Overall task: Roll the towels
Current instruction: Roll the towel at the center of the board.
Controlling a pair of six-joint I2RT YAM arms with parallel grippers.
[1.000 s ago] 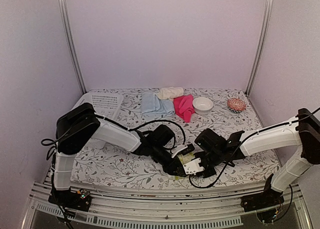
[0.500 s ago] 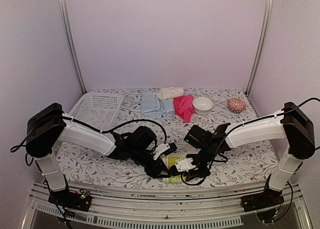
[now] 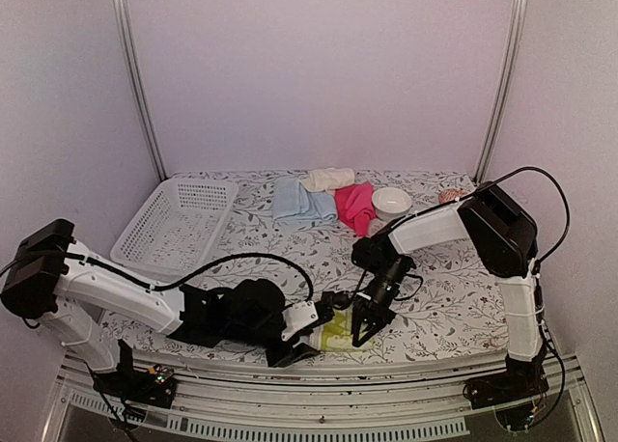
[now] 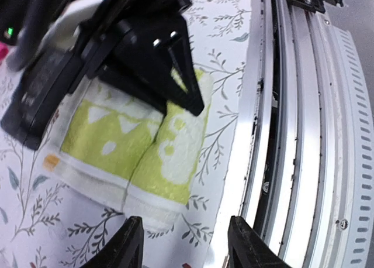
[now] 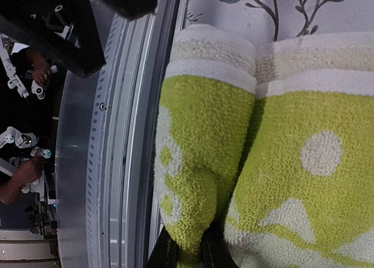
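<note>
The yellow-green towel with its white pattern lies near the table's front edge, and its front side is curled into a roll. My right gripper is shut on the end of that roll, and from above it stands at the towel's right end. Just left of the towel, my left gripper is open with nothing between its fingers, low over the front edge. The light blue towel, the cream towel and the hot pink towel lie at the back.
A white basket stands at the back left. A white bowl and a red patterned object sit at the back right. The metal rail runs right along the table's front edge beside the towel.
My left gripper opened, let go of the towel and drew back to the left along the front edge. My right gripper closed on the rolled edge while its arm swung upright.
</note>
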